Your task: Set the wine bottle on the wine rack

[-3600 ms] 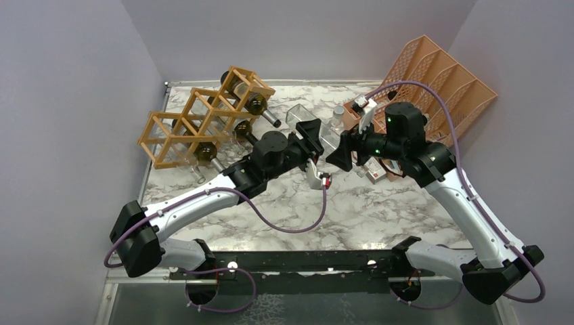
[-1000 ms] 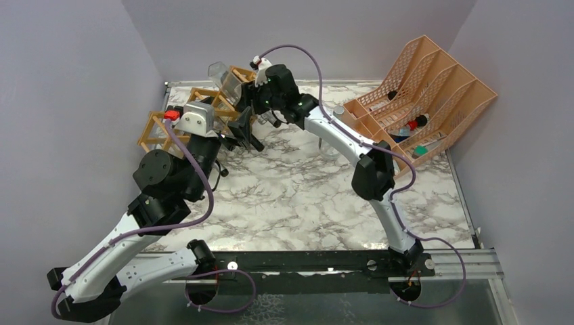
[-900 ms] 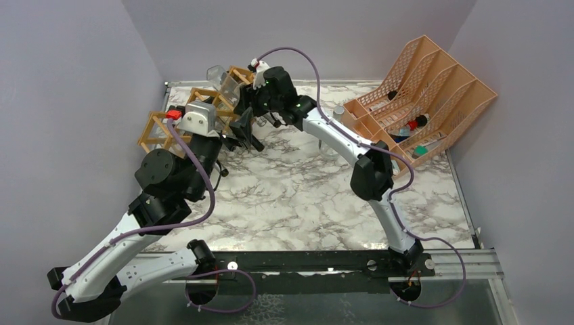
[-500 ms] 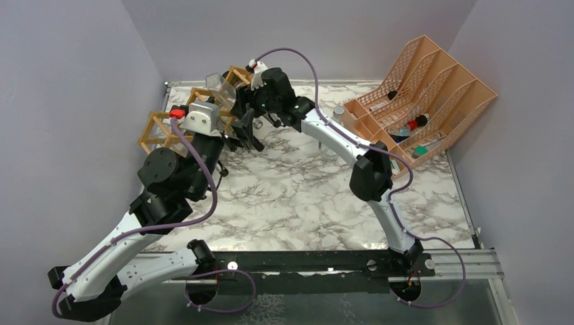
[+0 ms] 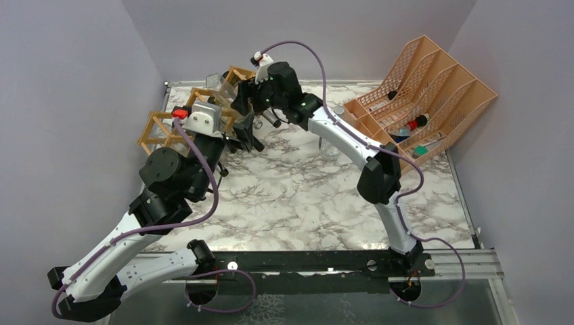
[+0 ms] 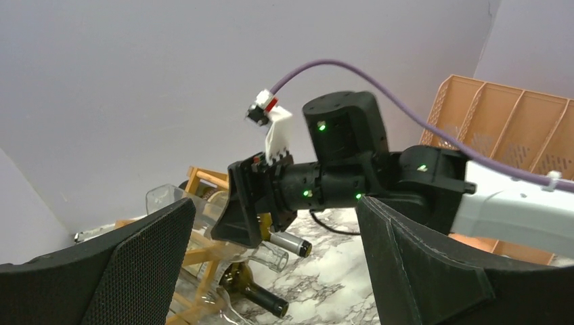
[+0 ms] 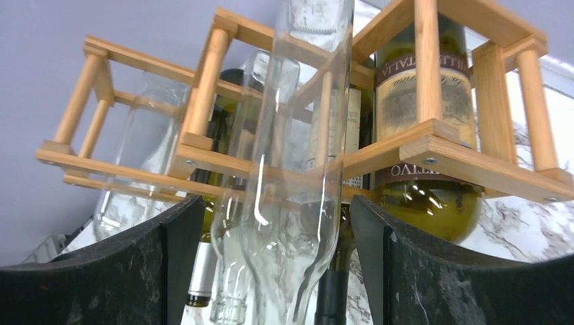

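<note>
you've got a white-grey marble tabletop [image 5: 298, 203] | far-right corner: salmon-orange perforated file organiser [image 5: 447, 74], few small bits in its slots, too tiny to name | plain lilac-grey walls [image 5: 304, 34] | near edge: black rail [image 5: 304, 261]

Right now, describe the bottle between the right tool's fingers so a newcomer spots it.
Find the wooden wine rack in the far-left corner. In the right wrist view, the clear bottle runs up its middle, ahead of the right tool. Its right neighbour is dark and labelled.
</note>
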Robot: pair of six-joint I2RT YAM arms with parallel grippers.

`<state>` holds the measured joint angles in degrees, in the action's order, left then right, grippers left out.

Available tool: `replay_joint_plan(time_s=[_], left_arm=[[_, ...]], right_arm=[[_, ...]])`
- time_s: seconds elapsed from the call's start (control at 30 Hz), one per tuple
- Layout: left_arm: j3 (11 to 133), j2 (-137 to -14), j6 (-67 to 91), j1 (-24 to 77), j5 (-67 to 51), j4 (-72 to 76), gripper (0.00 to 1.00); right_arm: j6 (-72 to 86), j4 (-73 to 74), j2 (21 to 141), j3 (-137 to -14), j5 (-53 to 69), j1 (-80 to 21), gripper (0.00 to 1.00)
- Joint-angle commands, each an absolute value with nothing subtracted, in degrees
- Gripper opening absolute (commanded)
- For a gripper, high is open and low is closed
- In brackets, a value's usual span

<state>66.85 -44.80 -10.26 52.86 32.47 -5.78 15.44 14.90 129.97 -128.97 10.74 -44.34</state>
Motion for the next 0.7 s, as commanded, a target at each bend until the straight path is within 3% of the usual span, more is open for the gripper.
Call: replay_joint_plan(time_s=[0.0,0.5,0.67], left_arm=[[69.0,-43.5,-9.3,52.8,31.6,-5.8,0.95],[63.4,-40.7,-4.9,52.8,28.8,-8.1,0.97],[58.3,-40.5,-3.5,52.9,28.7,-7.2,0.99]], right_arm=[[15.4,10.3,120.6,-125.3,8.3,-44.8,0.81],[5.1,13.5,88.5,-92.2,-20.3,-43.8,0.81],[4.6,16.5,82.9,-85.0,-24.0,-40.9,0.87]])
